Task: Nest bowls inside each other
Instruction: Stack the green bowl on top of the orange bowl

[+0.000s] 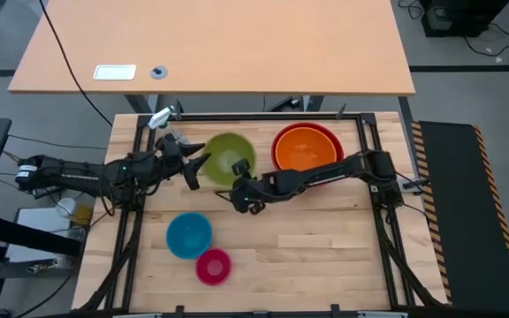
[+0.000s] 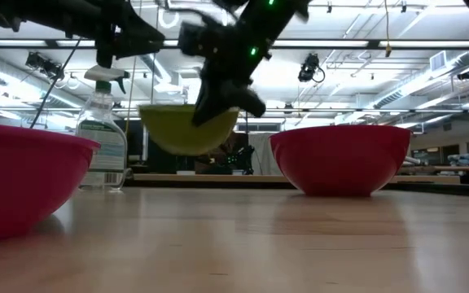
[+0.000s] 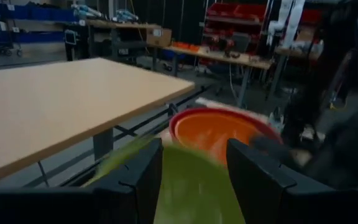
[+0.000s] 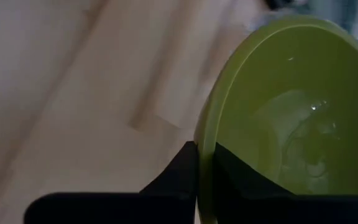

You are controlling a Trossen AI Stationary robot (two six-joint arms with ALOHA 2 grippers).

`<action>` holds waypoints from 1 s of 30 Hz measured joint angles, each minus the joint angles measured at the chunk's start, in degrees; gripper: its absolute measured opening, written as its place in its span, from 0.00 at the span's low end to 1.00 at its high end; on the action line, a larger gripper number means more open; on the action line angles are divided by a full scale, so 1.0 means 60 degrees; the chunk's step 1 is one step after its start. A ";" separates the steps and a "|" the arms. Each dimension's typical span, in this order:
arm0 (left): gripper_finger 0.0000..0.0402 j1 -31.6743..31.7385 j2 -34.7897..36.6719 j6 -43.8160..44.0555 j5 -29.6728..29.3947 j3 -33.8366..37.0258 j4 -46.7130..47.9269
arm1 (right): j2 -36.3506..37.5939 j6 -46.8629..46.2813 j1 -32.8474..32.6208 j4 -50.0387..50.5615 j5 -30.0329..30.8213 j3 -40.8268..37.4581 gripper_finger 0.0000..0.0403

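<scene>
The lime green bowl (image 1: pixel 228 157) hangs above the table (image 2: pixel 190 129), and my right gripper (image 4: pixel 204 163) is shut on its rim. My left gripper (image 1: pixel 198 165) stands open and level at that bowl's left side; its fingers (image 3: pixel 143 177) frame the green bowl (image 3: pixel 191 186), and I cannot tell whether they touch it. The orange bowl (image 1: pixel 303 150) sits inside the red bowl (image 1: pixel 332 134) at the far right. The blue bowl (image 1: pixel 189 235) and the pink bowl (image 1: pixel 213 266) rest on their bases near the front. My right gripper pinches the green bowl's rim (image 4: pixel 205 140) on its near side, one finger inside the bowl and one outside. The fingers come slanting down from the table's right. The bowl is lifted clear of the table (image 2: pixel 190 129), its mouth up.
A clear spray bottle (image 1: pixel 162 117) stands at the far left, close behind my left arm. The pink bowl (image 2: pixel 19 175) fills the low view's left foreground. Bare wood lies at the front right (image 1: pixel 325 256). A second tabletop (image 1: pixel 210 44) stands beyond the far edge.
</scene>
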State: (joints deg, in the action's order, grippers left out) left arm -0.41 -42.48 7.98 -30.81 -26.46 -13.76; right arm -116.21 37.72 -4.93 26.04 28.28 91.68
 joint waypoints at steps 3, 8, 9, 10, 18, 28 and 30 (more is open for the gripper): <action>0.45 -0.0035 -0.0002 -0.0031 0.0000 -0.0051 -0.0033 | 0.0419 -0.0060 0.0004 0.0294 0.0735 0.0000 0.09; 0.45 -0.0032 0.0033 -0.0300 0.0000 -0.0062 -0.0246 | 0.1051 -0.0656 0.0011 0.0933 0.1513 0.0000 0.09; 0.45 -0.0032 0.0037 -0.0338 0.0000 -0.0062 -0.0313 | 0.1189 -0.0841 0.0011 0.1040 0.1655 -0.0024 0.09; 0.45 -0.0032 0.0034 -0.0338 0.0000 -0.0062 -0.0338 | 0.1348 -0.1031 0.0009 0.1120 0.1866 -0.0120 0.09; 0.45 -0.0032 0.0018 -0.0331 0.0000 -0.0058 -0.0310 | 0.2939 -0.3343 0.0038 0.2292 0.3490 -0.1845 0.09; 0.45 -0.0032 0.0018 -0.0089 0.0004 -0.0055 -0.0310 | 0.4533 -0.6560 0.0576 0.3380 0.1273 -0.4621 0.10; 0.45 -0.0032 0.0018 -0.0028 0.0004 -0.0055 -0.0310 | 0.4674 -0.6741 0.0745 0.3377 0.0970 -0.5033 0.10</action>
State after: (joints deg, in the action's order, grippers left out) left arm -0.60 -42.37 7.81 -30.79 -26.79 -15.62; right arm -88.17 -2.73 -0.46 46.30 34.10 61.48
